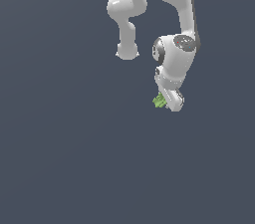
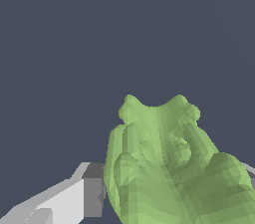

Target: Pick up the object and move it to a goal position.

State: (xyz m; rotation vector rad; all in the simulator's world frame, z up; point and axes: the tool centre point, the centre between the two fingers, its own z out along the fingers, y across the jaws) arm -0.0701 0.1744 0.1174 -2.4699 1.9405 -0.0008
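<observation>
Object point(image 1: 159, 101) is a tiny bright green piece with a knobbly, irregular form, much smaller than the white gripper point(image 1: 169, 102) that carries it. In the exterior view it sits at the tip of the gripper, on the side toward about 9 o'clock, and only a small green part comes out from behind the white fingers. The arm point(image 1: 174, 19) comes down from 12 o'clock of this view, and the gripper hangs near the middle of the picture over the plain dark surface point(image 1: 60, 168). Whether the piece is lifted clear of this surface cannot be told, because no shadow or edge shows it.

In the wrist view the object point(image 2: 164, 168) fills the lower part, very near to the camera, with two small rounded bumps at its far end and many ridges along its body. One grey-white finger point(image 2: 74, 198) lies against its side, and a small piece of the other finger seems to show on the opposite side. So the gripper appears closed on the object, holding it between the two fingers.

The piece looks stiff and surely very light, so weight should be no trouble. The risk is more the shape: the bumps and ridges give uneven contact, and the piece could turn or slip between flat pads. The best hold seems across the thick middle of the body, not on the small bumps at the end.
</observation>
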